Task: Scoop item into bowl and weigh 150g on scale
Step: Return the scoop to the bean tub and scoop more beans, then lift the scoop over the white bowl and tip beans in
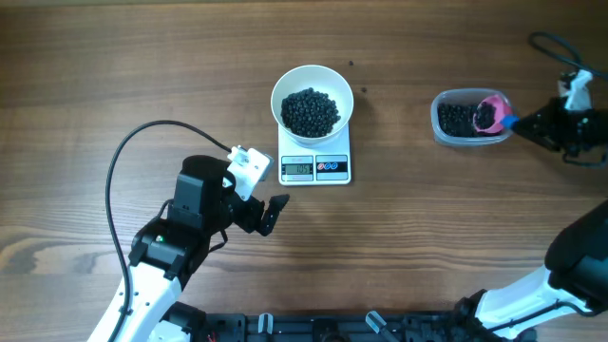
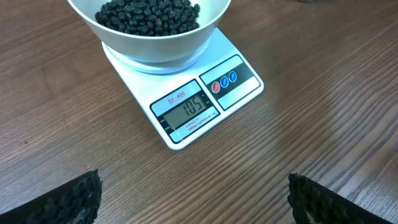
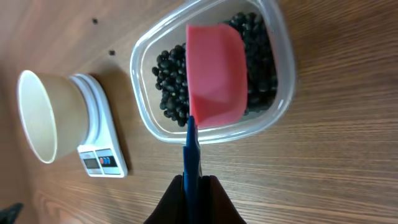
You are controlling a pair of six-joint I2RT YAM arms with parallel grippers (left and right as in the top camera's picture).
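The white bowl stands on the white scale and holds a heap of the black item; the display reads 105. More of the item fills a clear tub at the right. My right gripper is shut on the blue handle of a pink scoop, whose head sits in the tub over the beads. My left gripper stands wide open over bare table in front of the scale, nothing between its fingers.
A black cable loops over the table at the left, behind the left arm. Another cable runs at the far right edge. Two tiny dark specks lie behind the bowl.
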